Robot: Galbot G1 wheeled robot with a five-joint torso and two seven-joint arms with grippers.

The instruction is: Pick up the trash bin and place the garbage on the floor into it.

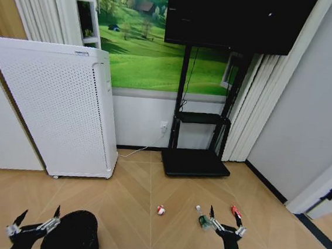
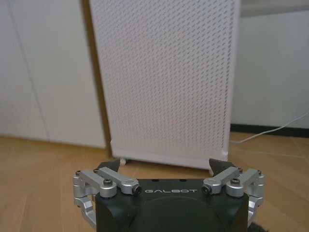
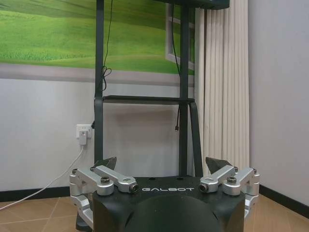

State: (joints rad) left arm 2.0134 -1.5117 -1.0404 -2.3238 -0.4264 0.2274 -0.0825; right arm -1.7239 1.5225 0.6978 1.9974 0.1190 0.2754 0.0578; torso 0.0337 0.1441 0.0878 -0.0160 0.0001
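Both sets of fingers are spread wide and empty, the left gripper (image 1: 35, 218) low beside the bin (image 1: 72, 234) on the floor (image 1: 136, 192), the right gripper (image 1: 225, 220) over the green scrap (image 1: 203, 221) and red scrap (image 1: 236, 211), the white-red scrap (image 1: 160, 210) lying between the arms.

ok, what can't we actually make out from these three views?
- Trash bin: head view, its base is cut off by the lower edge, and the open left gripper covers its side.
- Garbage: green piece sits partly behind the open right gripper; the white-and-red piece and red piece are too small to identify.
- Whether either gripper touches anything: cannot tell.
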